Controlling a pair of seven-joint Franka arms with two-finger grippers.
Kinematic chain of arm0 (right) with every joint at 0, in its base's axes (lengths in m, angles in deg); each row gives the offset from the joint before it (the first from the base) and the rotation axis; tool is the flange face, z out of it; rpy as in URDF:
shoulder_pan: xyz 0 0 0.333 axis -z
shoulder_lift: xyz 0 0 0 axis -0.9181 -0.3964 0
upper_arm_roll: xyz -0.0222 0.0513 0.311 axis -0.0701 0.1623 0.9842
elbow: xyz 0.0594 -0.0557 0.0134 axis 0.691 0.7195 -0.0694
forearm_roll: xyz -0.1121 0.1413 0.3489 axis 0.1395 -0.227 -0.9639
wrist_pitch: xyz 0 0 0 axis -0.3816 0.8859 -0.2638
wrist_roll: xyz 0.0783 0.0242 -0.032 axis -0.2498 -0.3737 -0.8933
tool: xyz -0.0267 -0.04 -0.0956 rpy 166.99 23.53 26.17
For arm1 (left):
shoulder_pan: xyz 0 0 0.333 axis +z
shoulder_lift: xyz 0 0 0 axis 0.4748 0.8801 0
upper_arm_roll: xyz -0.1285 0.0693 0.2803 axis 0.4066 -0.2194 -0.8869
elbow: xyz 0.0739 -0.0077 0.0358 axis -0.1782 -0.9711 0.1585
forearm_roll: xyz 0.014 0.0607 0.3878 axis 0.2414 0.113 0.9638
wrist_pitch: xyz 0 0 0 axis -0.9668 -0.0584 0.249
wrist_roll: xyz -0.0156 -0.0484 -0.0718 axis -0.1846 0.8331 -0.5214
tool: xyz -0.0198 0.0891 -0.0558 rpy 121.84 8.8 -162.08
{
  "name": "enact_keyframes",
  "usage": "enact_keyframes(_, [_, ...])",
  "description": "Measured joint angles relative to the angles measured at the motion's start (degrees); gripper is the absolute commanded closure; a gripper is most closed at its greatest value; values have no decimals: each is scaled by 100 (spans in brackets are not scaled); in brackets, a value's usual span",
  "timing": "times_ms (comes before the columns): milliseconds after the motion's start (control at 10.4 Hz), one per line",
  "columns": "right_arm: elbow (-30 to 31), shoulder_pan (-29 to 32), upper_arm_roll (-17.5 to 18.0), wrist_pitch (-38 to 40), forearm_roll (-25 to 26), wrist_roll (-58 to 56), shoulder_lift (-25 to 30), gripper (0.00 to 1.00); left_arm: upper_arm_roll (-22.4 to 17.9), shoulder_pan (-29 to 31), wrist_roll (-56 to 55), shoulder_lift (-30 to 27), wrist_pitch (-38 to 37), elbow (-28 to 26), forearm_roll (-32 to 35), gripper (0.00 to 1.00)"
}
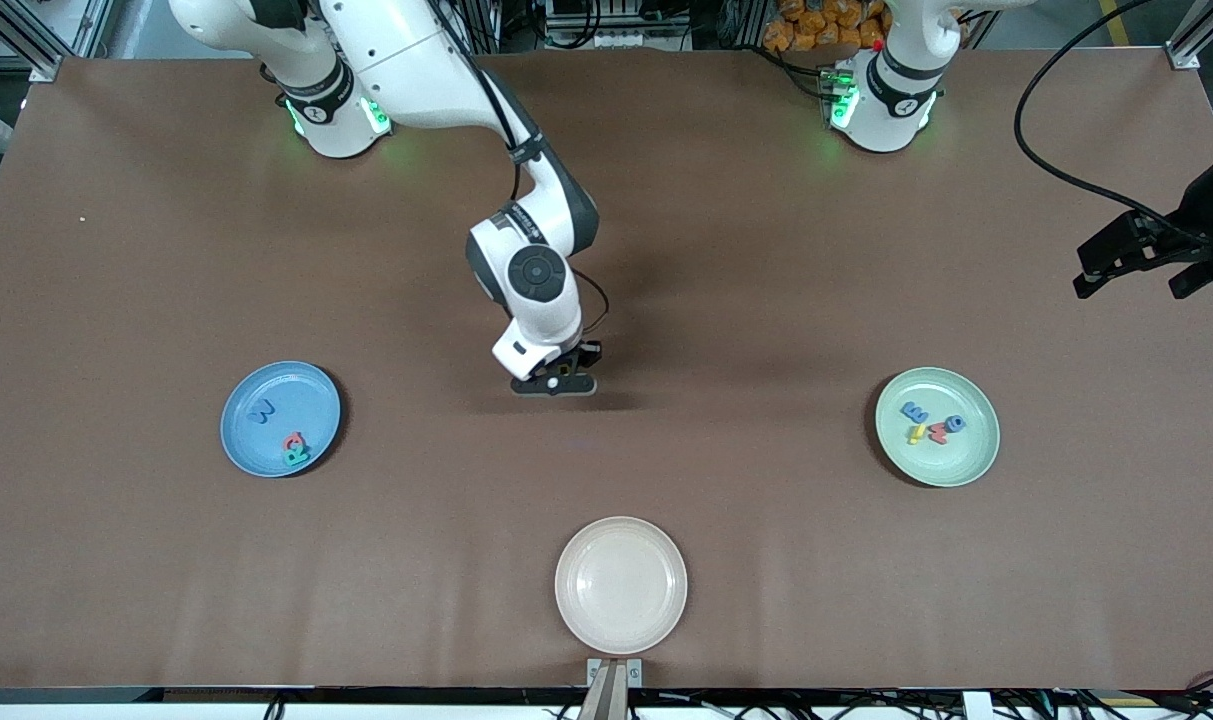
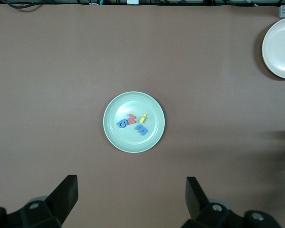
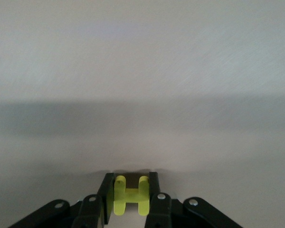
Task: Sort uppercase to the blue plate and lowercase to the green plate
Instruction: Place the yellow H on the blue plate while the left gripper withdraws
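With four lowercase [image 1: 932, 422] on the green plate [image 1: 976, 455] and three uppercase on the blue plate [image 1: 246, 450], the right gripper [image 1: 554, 384] clamps the yellow H [image 3: 131, 194] mid-counter [image 1: 726, 260], while the left gripper [image 1: 1136, 260] waits spread wide above the counter's edge.

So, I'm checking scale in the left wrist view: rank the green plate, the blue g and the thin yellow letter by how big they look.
1. green plate
2. blue g
3. thin yellow letter, only slightly smaller than the g, so that order is unsure.
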Motion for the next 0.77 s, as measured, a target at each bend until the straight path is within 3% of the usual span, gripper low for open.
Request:
enact_keyframes(193, [-20, 734, -229, 383, -1, -1352, 312, 100, 10, -8, 0, 3, -1, 3, 0, 0])
enact_keyframes(578, [-11, 2559, -256, 1141, -2, -4341, 664, 100, 42, -19, -16, 2, -12, 7, 0, 0])
enact_keyframes(771, [-6, 3060, -247, 1393, -3, -5036, 675, 100, 46, -23, -21, 3, -30, 6, 0, 0])
